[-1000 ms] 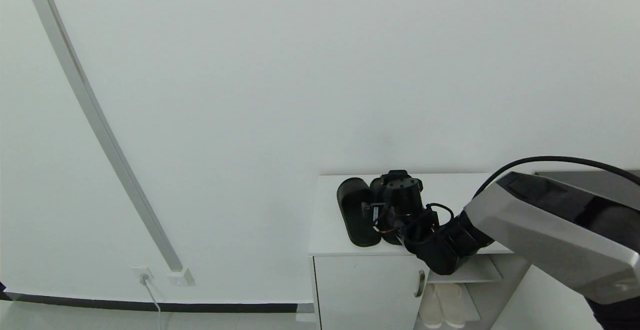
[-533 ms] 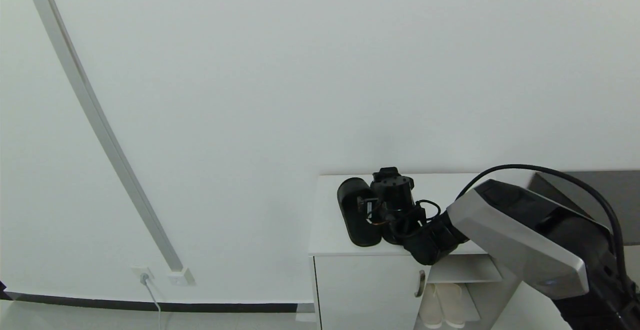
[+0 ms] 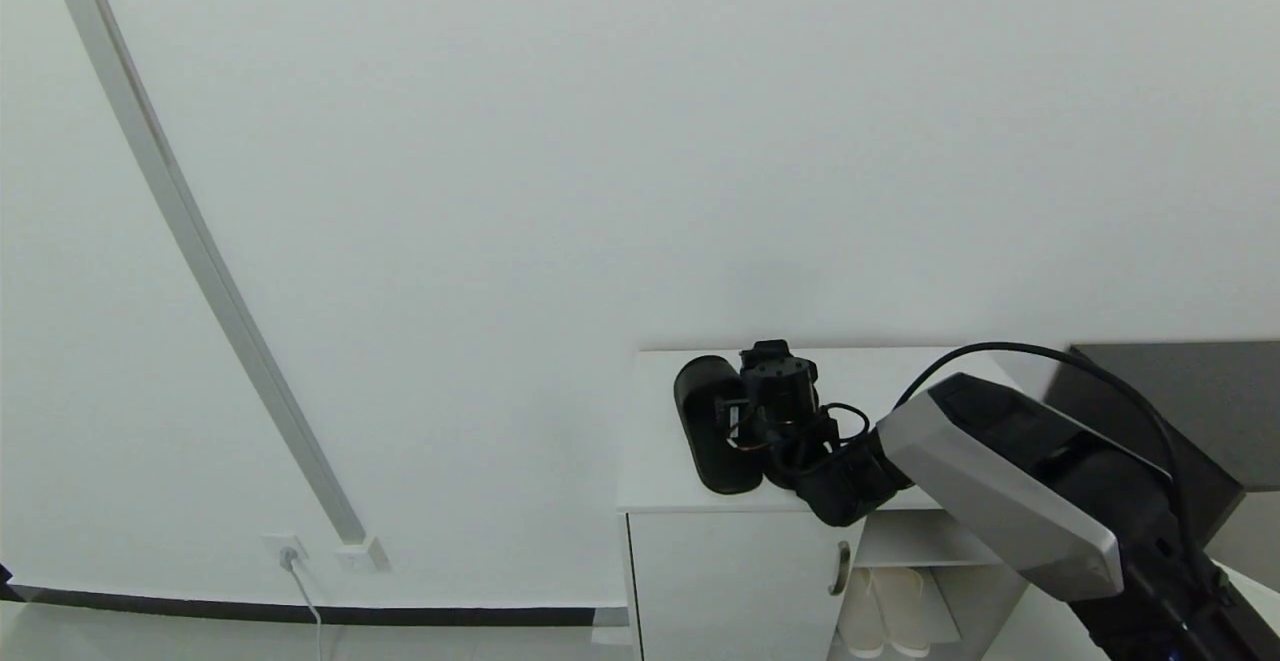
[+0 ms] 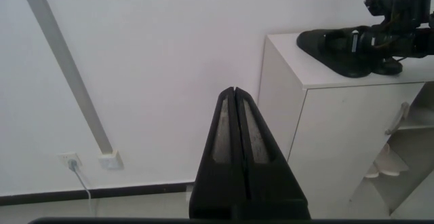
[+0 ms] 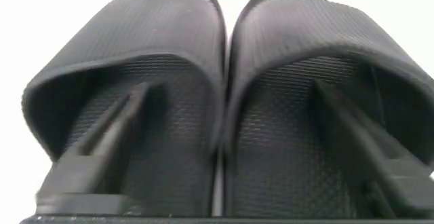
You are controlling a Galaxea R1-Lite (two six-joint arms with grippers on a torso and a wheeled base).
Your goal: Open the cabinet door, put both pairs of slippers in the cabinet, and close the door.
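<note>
I take this to be the pickup of the second pair. The pair of black ribbed rubber slippers (image 3: pixel 715 438) lies on the top of the white cabinet (image 3: pixel 730 581), toward its left edge; my right end effector (image 3: pixel 775 411) is spread, one finger (image 5: pixel 102 142) inside each slipper; the left end effector (image 4: pixel 234 125) hangs pressed together, well apart; the pair of white slippers (image 3: pixel 885 606) sits on a lower shelf inside. Next I'd pinch the inner walls together, lift, and lower to the open side.

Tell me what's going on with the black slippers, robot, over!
Right gripper open, a finger inside each of the black slippers on the cabinet top. Left gripper shut, off to the side. White slippers already shelved. Nothing blocking.
</note>
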